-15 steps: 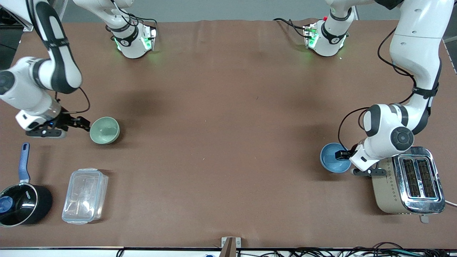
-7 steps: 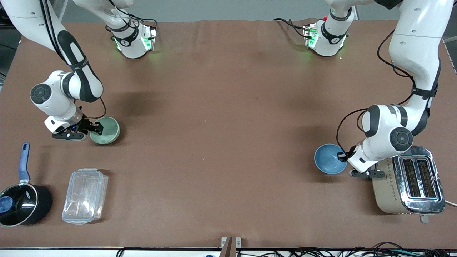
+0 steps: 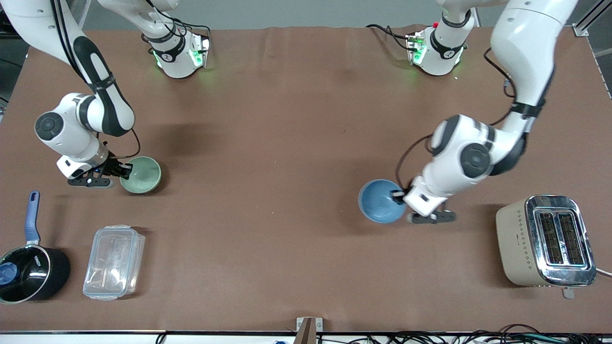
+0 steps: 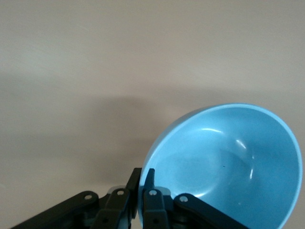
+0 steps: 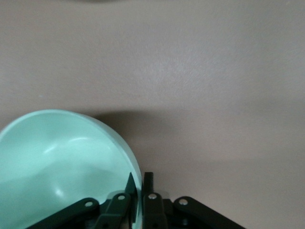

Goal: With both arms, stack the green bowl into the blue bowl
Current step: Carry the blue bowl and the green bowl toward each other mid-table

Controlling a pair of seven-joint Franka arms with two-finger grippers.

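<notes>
In the front view the left gripper (image 3: 398, 196) carries the blue bowl (image 3: 380, 201) by its rim above the brown surface (image 3: 287, 143), away from the toaster (image 3: 545, 241) toward the middle, while the right gripper (image 3: 125, 170) sits at the green bowl (image 3: 141, 174), well apart from the toaster at the right arm's end. The left wrist view shows the fingers (image 4: 148, 183) pinching the blue bowl's (image 4: 228, 157) rim. The right wrist view shows the fingers (image 5: 147, 183) closed on the green bowl's (image 5: 62, 162) rim, so the bowls are being gathered, and next the blue bowl needs setting down so the green one can be lowered in.

Even overhead light, bright; soft arm shadows on brown table (image 3: 287, 191). Glare on toaster (image 3: 564, 239) chrome. Wrist views washed-out, paler; finger bases slightly soft.
</notes>
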